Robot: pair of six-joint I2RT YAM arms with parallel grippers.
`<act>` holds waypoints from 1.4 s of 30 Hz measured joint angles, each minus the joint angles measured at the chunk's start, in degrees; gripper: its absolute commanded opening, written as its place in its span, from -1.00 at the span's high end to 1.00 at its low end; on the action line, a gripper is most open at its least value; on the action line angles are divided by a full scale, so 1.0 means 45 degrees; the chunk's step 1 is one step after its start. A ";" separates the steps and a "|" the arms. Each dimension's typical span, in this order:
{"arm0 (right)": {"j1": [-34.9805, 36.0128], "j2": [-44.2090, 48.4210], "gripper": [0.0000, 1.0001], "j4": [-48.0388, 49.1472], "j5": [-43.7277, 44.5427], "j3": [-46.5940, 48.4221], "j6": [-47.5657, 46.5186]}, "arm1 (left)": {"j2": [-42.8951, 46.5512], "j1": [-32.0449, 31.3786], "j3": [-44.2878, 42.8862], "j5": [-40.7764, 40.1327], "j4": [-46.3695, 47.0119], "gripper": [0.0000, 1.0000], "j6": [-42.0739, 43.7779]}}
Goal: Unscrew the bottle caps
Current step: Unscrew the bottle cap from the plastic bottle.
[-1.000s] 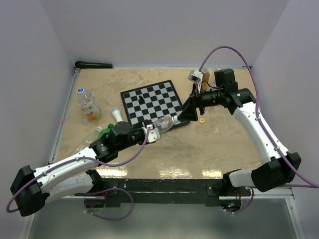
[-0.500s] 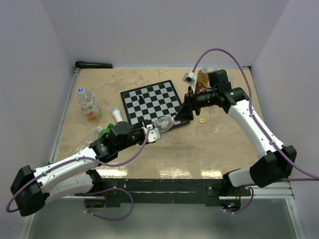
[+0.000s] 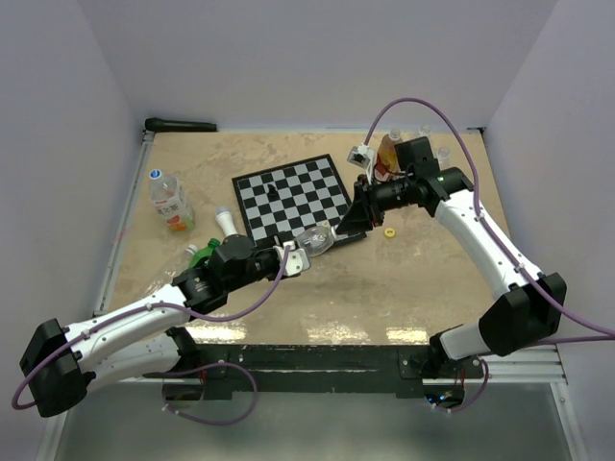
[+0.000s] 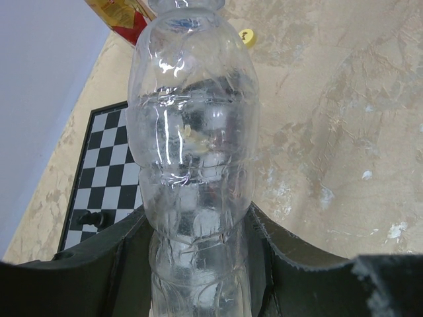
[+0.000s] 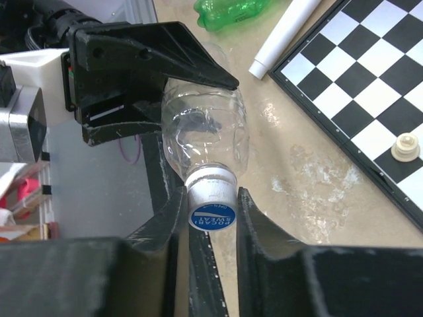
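Centre: the clear bottle point(image 3: 315, 238) bridges the left jaws, clamped on its body, and the right jaws, closed on its blue cap point(image 5: 212, 214); there is no way through between them.
Back centre: the chessboard point(image 3: 291, 195) lies flat, with a dark chess piece point(image 3: 273, 191) standing on it (low, but upright).
Left side: the white tube point(image 3: 226, 222), green bottle point(image 3: 202, 252) and labelled bottle point(image 3: 170, 204) crowd the left arm's flank.
Right of centre: a yellow cap point(image 3: 389, 231) lies near the right jaws.
Near edge: bare table point(image 3: 384, 298) lies open between the arms.
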State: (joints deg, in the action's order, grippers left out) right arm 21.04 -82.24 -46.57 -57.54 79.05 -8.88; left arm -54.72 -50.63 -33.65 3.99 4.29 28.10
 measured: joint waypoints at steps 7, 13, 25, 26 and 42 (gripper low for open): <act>0.0141 -0.0087 1.00 -0.0525 0.0253 0.0107 -0.0821 | 0.0000 -0.0005 0.0010 0.0049 -0.0209 0.97 0.0029; 0.0364 -0.0573 1.00 -0.1894 0.0525 0.0981 -0.3614 | -0.0005 0.0000 0.0029 0.0058 -0.0291 0.97 0.0044; 0.1103 0.0301 1.00 -0.4221 0.1292 0.1579 -1.5552 | -0.0005 -0.0005 0.0029 0.0199 0.0126 0.97 0.0019; 0.1122 0.0588 1.00 -0.4192 0.1360 0.1404 -1.6262 | 0.0000 -0.0005 0.0029 0.0233 0.0243 0.97 0.0024; 0.1156 0.1292 0.76 -0.3672 0.1404 0.0607 -1.8326 | 0.0000 -0.0010 0.0029 0.0384 0.0355 0.97 0.0015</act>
State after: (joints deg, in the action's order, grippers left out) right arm 26.24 -76.42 -63.09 -51.22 81.78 -91.35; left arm -54.72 -50.68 -33.52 5.72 5.89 28.16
